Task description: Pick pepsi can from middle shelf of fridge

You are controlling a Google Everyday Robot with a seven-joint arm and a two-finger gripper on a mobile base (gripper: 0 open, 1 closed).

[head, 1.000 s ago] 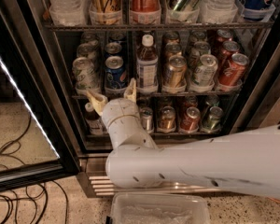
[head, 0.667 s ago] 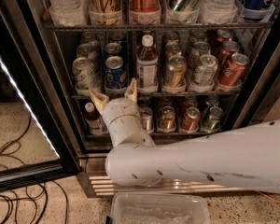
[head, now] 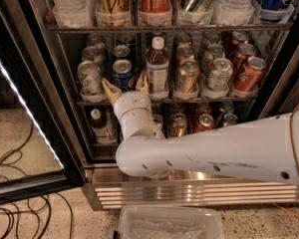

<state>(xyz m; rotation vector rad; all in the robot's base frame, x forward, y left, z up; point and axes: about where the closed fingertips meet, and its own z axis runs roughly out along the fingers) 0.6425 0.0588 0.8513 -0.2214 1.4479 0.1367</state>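
The pepsi can (head: pixel 122 72), blue with a silver top, stands at the front of the middle shelf (head: pixel 217 100) of the fridge (head: pixel 189 189), left of centre. My gripper (head: pixel 125 85) is at the shelf's front rail, directly below and in front of the can. It is open, with one tan fingertip (head: pixel 109 88) to the can's left and the other (head: pixel 142 82) to its right. The fingers flank the can's lower part without closing on it. My white arm (head: pixel 214 148) crosses in front of the bottom shelf.
A pale green-white can (head: pixel 89 77) stands left of the pepsi can and a brown bottle (head: pixel 157 67) right of it. Gold-brown (head: pixel 187 75) and red cans (head: pixel 249 73) are further right. The glass door (head: pixel 25 108) hangs open at left. Cables (head: pixel 15 183) and a clear bin (head: pixel 169 225) lie on the floor.
My gripper has moved in toward the pepsi can, its fingers now flanking the can's base. The cans have not moved.
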